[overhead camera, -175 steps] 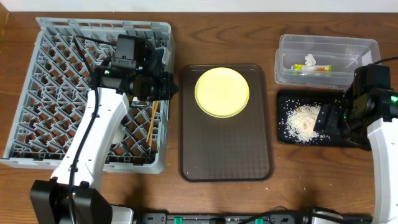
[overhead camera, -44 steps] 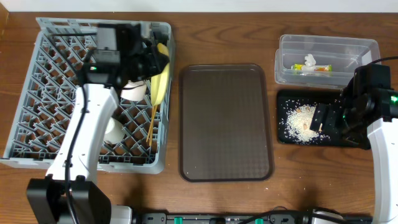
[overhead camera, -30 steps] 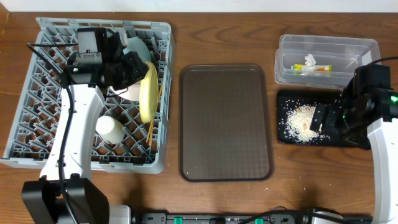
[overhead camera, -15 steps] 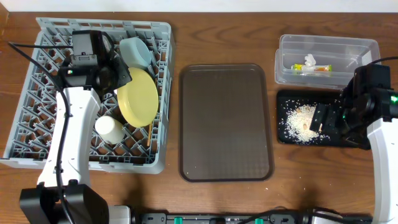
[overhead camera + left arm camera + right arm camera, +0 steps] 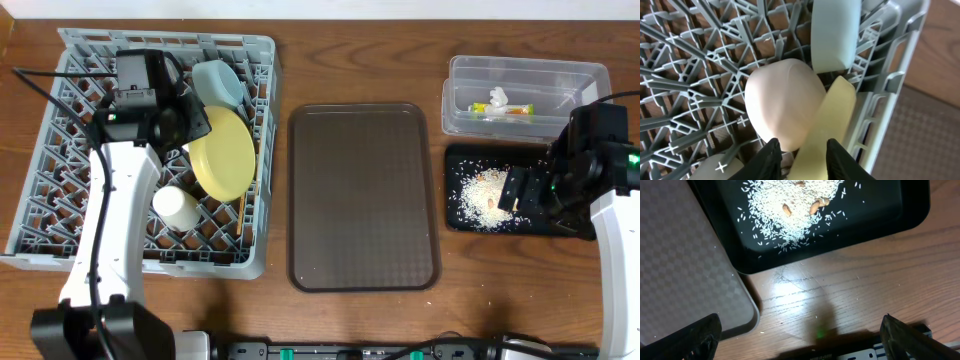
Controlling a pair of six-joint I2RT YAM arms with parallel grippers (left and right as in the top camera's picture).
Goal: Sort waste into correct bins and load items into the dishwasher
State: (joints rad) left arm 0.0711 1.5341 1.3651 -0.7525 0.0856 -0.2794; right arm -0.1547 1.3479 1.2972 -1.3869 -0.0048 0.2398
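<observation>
The grey dish rack (image 5: 60,150) holds the yellow plate (image 5: 225,155), leaning face-up at its right side, the light blue bowl (image 5: 218,85) and the white cup (image 5: 175,207). In the left wrist view the pale pink bowl (image 5: 782,102) lies beside the plate (image 5: 832,115) and the blue bowl (image 5: 835,32). My left gripper (image 5: 190,130) (image 5: 802,160) is open, with the plate's rim between its fingers. The chopsticks are hidden. My right gripper (image 5: 520,190) (image 5: 802,335) is open and empty over the black tray's front edge. The black tray (image 5: 455,160) (image 5: 880,215) holds rice crumbs (image 5: 480,190) (image 5: 790,205).
The clear tub (image 5: 580,75) at the back right holds the white tissue (image 5: 498,97) and the green-and-yellow wrapper (image 5: 518,110). The brown serving tray (image 5: 363,195) (image 5: 680,255) lies bare between rack and bins. Bare wooden table runs along the front (image 5: 840,295).
The plate, edge-on in my left gripper a second ago, now leans face-up in the rack. The left gripper has shifted left. The right arm has not moved.
</observation>
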